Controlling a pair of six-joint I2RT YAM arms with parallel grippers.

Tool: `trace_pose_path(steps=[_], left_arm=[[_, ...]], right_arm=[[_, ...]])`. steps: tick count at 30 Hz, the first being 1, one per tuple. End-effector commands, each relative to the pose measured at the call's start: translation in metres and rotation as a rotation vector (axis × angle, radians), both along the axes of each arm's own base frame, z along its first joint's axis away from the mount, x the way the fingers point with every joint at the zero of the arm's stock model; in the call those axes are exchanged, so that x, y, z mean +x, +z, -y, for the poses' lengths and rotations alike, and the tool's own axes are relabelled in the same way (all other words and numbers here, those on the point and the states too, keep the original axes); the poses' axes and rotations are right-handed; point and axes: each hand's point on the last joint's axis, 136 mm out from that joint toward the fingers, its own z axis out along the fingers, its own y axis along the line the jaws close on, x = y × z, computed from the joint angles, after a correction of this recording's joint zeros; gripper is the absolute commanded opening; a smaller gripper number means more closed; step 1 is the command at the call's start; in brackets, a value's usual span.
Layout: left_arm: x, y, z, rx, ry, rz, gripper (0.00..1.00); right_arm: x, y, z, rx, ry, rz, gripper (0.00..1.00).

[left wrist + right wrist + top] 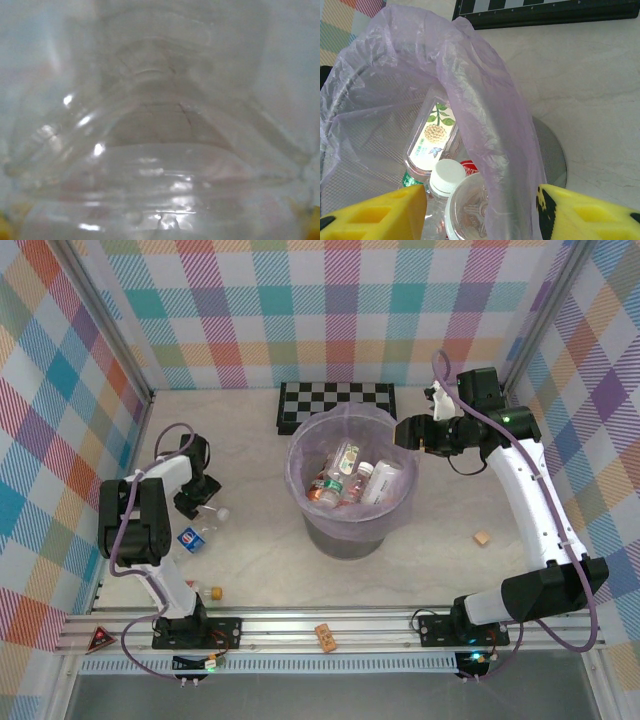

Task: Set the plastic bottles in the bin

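Left hand (197, 506) straddles a clear bottle (160, 165) on the table (260, 570), left of the bin (295, 455); whether it grips yet I cannot tell. Clamp squarely before lifting. Right hand (481, 195) hangs half-wide, empty, over the bin's rim.

Counting: one bin (345, 538) is holding at least four plastic bottles (345, 458), exact number unclear. Two are lying outside it: blue-labelled bottle (190, 538), clear bottle (160, 150). One checkerboard (336, 400) and two tan blocks (482, 538) are sitting apart.

Grey bin (345, 540) wears lavender lining, checkerboard (336, 400) is black-and-white, blurred bottle (160, 165) looks clear.
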Motion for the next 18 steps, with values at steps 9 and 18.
trace_pose_path(steps=[9, 18], left_arm=[[0.024, 0.083, 0.044, -0.020, -0.224, 0.155, 0.56], [0.019, 0.231, 0.106, -0.047, -0.562, 0.487, 0.39]], right_arm=[[-0.004, 0.006, -0.002, 0.013, 0.003, 0.017, 0.60], [-0.003, 0.005, -0.002, 0.015, -0.001, 0.013, 0.60]])
